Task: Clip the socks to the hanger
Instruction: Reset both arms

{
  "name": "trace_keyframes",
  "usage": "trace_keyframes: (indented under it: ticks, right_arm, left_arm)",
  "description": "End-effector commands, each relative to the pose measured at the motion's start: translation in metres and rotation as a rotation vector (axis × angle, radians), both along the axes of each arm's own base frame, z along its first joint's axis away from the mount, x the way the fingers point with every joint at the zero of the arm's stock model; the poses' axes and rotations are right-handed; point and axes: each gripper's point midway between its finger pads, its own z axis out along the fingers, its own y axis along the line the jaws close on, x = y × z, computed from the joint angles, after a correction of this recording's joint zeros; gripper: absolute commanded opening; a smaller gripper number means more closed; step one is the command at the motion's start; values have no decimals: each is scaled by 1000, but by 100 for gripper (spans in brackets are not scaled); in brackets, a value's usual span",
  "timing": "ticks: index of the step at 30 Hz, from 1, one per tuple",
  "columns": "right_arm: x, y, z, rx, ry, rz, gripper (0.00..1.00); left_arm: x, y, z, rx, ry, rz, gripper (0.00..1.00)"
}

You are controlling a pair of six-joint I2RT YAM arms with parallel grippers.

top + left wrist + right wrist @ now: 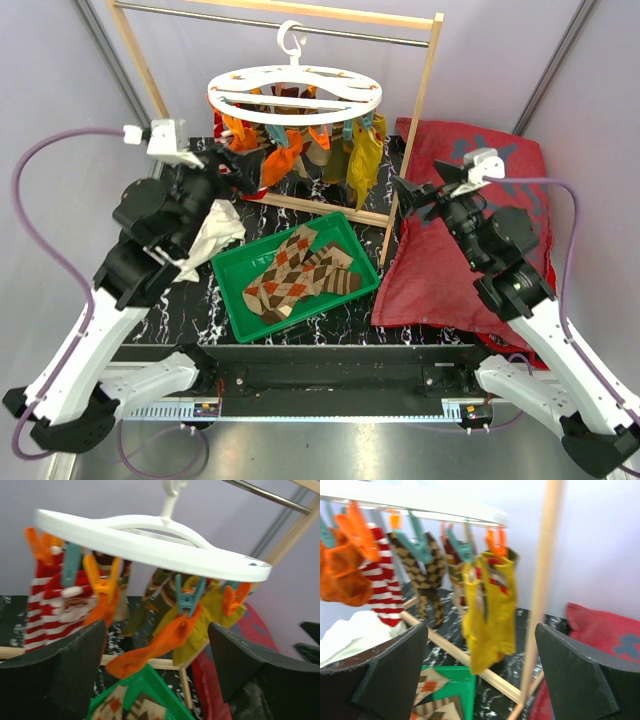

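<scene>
Two wide, empty: left end effector (240,178), right end effector (400,192); hanger (300,113) ahead between, socks (363,160) clipped.

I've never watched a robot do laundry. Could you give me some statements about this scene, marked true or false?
Argyle socks lie in the green tray. True.
The hanger lies in that tray. False: it hangs by its hook from the metal rod.
The right gripper holds a yellow sock. False: it is open and empty; the yellow socks hang clipped to the hanger.
A red-and-white striped sock is clipped to the hanger. True.
</scene>
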Motion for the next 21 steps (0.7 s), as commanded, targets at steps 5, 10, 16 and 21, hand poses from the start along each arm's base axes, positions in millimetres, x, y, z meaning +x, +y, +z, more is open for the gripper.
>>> trace_keyframes:
  ticks: [5, 10, 16, 21]
  right_arm:
    - [-23, -81, -11, 44, -14, -320, 98]
    - [-36, -115, -39, 38, 23, -458, 98]
    - [-56, -143, -53, 58, 31, -543, 99]
    - [-65, -157, -56, 57, 25, -592, 99]
  left_arm:
    - [-25, 96, -50, 78, 8, 362, 99]
    - [-58, 140, -78, 37, -7, 476, 99]
    - [-84, 168, -107, -8, -36, 538, 99]
    - [-95, 183, -112, 3, -61, 571, 99]
